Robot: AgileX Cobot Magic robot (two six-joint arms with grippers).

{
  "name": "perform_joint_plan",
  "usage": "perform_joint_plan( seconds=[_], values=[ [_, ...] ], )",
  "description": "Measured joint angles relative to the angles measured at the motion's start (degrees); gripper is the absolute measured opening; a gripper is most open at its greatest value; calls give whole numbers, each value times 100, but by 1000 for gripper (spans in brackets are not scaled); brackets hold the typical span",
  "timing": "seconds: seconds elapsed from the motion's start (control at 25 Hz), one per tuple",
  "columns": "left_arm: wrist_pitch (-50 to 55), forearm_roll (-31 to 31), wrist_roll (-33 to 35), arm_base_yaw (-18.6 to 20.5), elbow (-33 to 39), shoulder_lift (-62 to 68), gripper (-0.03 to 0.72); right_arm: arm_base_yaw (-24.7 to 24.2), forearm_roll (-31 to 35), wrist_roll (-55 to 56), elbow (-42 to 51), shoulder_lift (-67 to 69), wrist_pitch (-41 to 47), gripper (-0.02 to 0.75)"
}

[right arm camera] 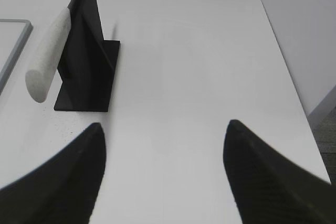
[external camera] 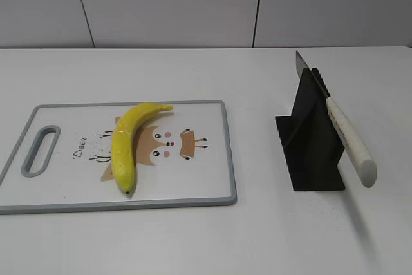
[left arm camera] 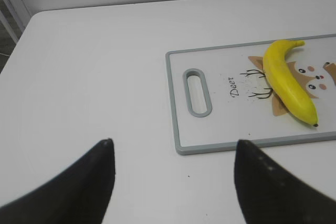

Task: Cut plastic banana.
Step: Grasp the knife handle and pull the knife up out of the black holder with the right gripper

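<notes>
The yellow plastic banana (external camera: 131, 143) lies whole on the white cutting board (external camera: 206, 159), stem toward the back; it also shows in the left wrist view (left arm camera: 287, 80) on the board (left arm camera: 210, 129). A knife with a white handle (external camera: 349, 140) rests slanted in a black stand (external camera: 310, 138); both show in the right wrist view, the knife (right arm camera: 50, 59) and the stand (right arm camera: 86, 66). My left gripper (left arm camera: 173, 148) is open and empty, over bare table near the board's handle corner. My right gripper (right arm camera: 164, 127) is open and empty, to the right of the stand. Neither gripper shows in the exterior view.
The white table (external camera: 270, 236) runs to a grey wall at the back. The board has a grey rim and a handle slot (external camera: 40, 151). The table's right edge (right arm camera: 294, 87) drops off beside my right gripper.
</notes>
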Motion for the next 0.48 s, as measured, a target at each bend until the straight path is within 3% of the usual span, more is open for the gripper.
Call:
perform_joint_plan(
  seconds=[0.48],
  values=[
    [0, 0, 0, 0, 7, 0, 675, 0, 0, -6, 0, 0, 0, 552]
  ],
)
